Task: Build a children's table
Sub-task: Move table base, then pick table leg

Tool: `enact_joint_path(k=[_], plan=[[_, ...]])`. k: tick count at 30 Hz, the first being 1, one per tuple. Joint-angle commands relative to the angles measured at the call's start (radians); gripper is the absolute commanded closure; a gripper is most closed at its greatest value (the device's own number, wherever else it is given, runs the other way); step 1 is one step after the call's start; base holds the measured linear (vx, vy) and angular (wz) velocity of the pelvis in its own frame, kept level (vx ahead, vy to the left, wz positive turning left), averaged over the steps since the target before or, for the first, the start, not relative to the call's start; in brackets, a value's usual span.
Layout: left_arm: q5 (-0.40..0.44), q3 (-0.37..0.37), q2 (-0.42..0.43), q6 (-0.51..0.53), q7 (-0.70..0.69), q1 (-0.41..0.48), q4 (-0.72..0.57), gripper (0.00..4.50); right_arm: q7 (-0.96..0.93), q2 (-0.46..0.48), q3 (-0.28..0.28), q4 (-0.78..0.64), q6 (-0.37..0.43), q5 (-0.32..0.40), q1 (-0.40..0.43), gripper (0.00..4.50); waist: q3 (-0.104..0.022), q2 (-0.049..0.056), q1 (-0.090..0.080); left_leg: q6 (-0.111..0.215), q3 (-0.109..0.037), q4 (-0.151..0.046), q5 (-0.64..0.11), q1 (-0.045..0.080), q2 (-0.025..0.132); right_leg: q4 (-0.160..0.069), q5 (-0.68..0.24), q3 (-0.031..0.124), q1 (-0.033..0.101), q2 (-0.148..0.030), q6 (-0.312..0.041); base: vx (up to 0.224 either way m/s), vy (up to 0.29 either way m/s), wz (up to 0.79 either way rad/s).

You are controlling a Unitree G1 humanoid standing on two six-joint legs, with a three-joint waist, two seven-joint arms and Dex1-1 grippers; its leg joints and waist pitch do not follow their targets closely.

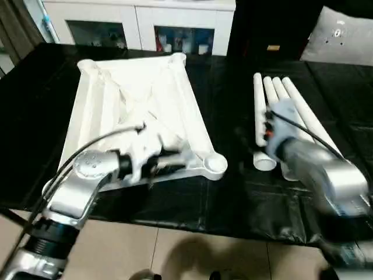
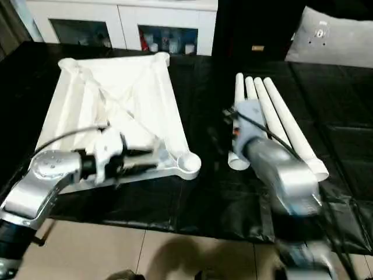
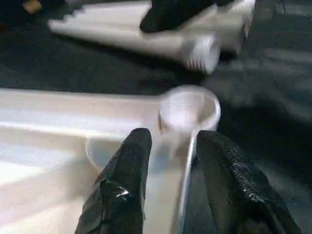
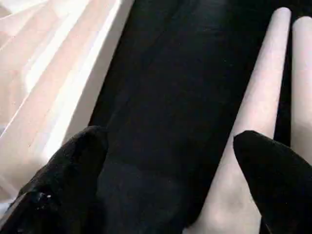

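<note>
The white table top lies ribbed side up on the black-covered counter, and the four white legs lie side by side on the counter, apart from the top. The left tool hangs with its two fingers partly apart astride the top's rim beside a round corner socket, gripping nothing. The right tool stands wide open and empty over the black cover between the top and the nearest leg
</note>
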Motion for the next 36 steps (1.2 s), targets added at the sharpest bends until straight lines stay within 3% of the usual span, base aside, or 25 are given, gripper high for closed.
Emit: enact_joint_path(k=[1,10,14,21,30,31,35,36], plan=[[-0.029,0.022,-0.008,0.053,0.026,0.013,-0.067,2.34,-0.046,0.010,-0.028,0.082,0.010,-0.028,-0.045,0.00,-0.070,-0.008,0.000,0.046,-0.019,-0.073,0.077,0.006,0.076,-0.044,0.072,0.060,0.067,-0.092,-0.287,0.000,0.000,0.00],[0.003,-0.009,-0.003,0.113,0.073,0.040,-0.146,1.77,-0.109,0.017,-0.075,0.318,-0.006,-0.045,-0.165,0.00,-0.070,-0.013,0.005,0.019,-0.017,-0.073,0.025,0.005,0.074,-0.052,-0.018,0.059,0.067,-0.090,-0.261,0.000,0.000,0.00],[0.015,-0.021,0.007,0.128,0.086,0.043,-0.161,1.77,-0.087,0.019,-0.091,0.449,-0.046,-0.038,-0.212,0.00,-0.071,-0.008,0.004,0.017,-0.017,-0.072,0.023,0.004,0.072,-0.050,-0.012,0.057,0.067,-0.087,-0.264,0.000,0.000,0.00],[0.019,-0.031,0.005,0.140,0.095,0.043,-0.167,1.77,-0.068,0.023,-0.112,0.609,-0.105,-0.024,-0.256,0.00,-0.076,-0.013,0.005,0.040,-0.015,-0.067,0.050,0.002,0.072,-0.045,0.037,0.054,0.068,-0.086,-0.286,0.000,0.000,0.00],[0.018,-0.036,0.005,0.147,0.106,0.046,-0.172,1.69,-0.057,0.023,-0.142,0.761,-0.134,-0.014,-0.307,0.80,-0.078,-0.016,0.005,0.058,-0.013,-0.064,0.051,0.001,0.071,-0.044,0.016,0.052,0.069,-0.087,-0.291,0.000,0.000,0.00],[0.019,-0.037,0.005,0.148,0.107,0.045,-0.173,1.69,-0.051,0.023,-0.147,0.782,-0.139,-0.009,-0.314,0.90,-0.077,-0.023,0.004,0.064,-0.012,-0.065,0.056,0.000,0.071,-0.045,0.022,0.052,0.068,-0.085,-0.290,0.000,0.000,0.00],[0.020,-0.038,0.005,0.149,0.110,0.045,-0.174,1.69,-0.041,0.021,-0.156,0.817,-0.139,-0.002,-0.328,1.24,-0.079,-0.019,0.006,0.070,-0.013,-0.063,0.061,0.001,0.072,-0.043,0.024,0.051,0.067,-0.086,-0.291,0.000,0.000,0.00],[0.020,-0.038,0.004,0.151,0.112,0.043,-0.176,1.69,-0.037,0.018,-0.160,0.832,-0.142,0.001,-0.334,1.33,-0.079,-0.024,0.005,0.074,-0.012,-0.064,0.061,0.002,0.073,-0.043,0.028,0.051,0.066,-0.086,-0.296,0.000,0.000,0.00]])
